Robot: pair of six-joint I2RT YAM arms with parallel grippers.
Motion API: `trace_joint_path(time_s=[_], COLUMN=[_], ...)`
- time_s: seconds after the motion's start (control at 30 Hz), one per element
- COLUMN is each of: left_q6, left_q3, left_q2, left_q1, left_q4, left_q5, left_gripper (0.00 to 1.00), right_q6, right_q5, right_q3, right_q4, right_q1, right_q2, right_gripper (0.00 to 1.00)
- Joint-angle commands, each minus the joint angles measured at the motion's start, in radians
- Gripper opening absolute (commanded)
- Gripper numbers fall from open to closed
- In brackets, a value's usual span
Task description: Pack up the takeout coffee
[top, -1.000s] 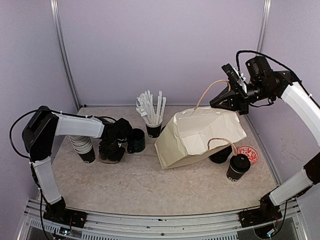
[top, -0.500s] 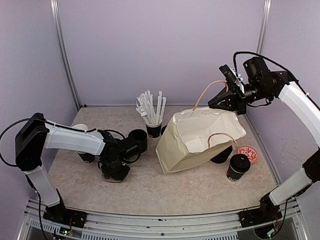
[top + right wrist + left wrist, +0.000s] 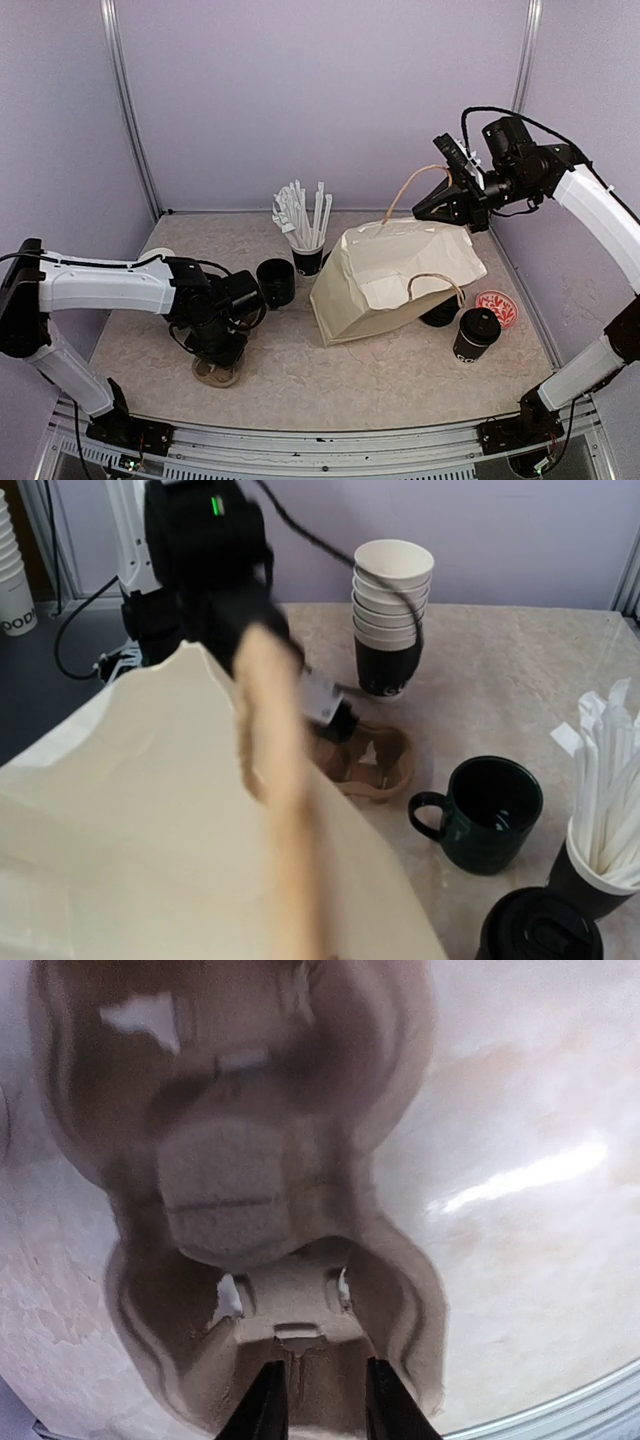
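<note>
While my right claw (image 3: 446, 196) is pinching the handle (image 3: 270, 750) of the paper bag (image 3: 400, 270), my narrowly parted left claw (image 3: 325, 1372) is straddling the cup carrier (image 3: 230, 1190) left of it, probably needing a takeout cup (image 3: 477, 335) next.

Lidded takeout cups (image 3: 478, 335): at least two. One each: paper bag (image 3: 400, 275), mug (image 3: 274, 283), straw cup (image 3: 308, 260), cup stack (image 3: 392, 620), carrier (image 3: 375, 765).

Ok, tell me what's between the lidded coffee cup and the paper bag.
A black cup, partly hidden by the bag: the lidded cup stands beside the bag, by its lower handle. The right gripper holds the upper handle.
</note>
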Motion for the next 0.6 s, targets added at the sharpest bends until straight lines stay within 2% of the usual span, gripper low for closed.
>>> trace_joint_path(time_s=[0.0, 0.3, 0.57], left_q6=[-0.017, 0.063, 0.060], left_q3=[0.126, 0.127, 0.072], left_q2=[-0.082, -0.012, 0.003], left_q1=[0.023, 0.122, 0.175], left_q4=[0.016, 0.052, 0.106], left_q5=[-0.014, -0.007, 0.030], left_gripper=[0.39, 0.56, 0.49], right_q6=[0.012, 0.028, 0.037], right_q5=[0.012, 0.060, 0.063], right_q3=[-0.016, -0.039, -0.049], right_q4=[0.012, 0.030, 0.045], right_q1=[0.014, 0.014, 0.016], right_q2=[-0.001, -0.004, 0.000], right_gripper=[0.00, 0.00, 0.00])
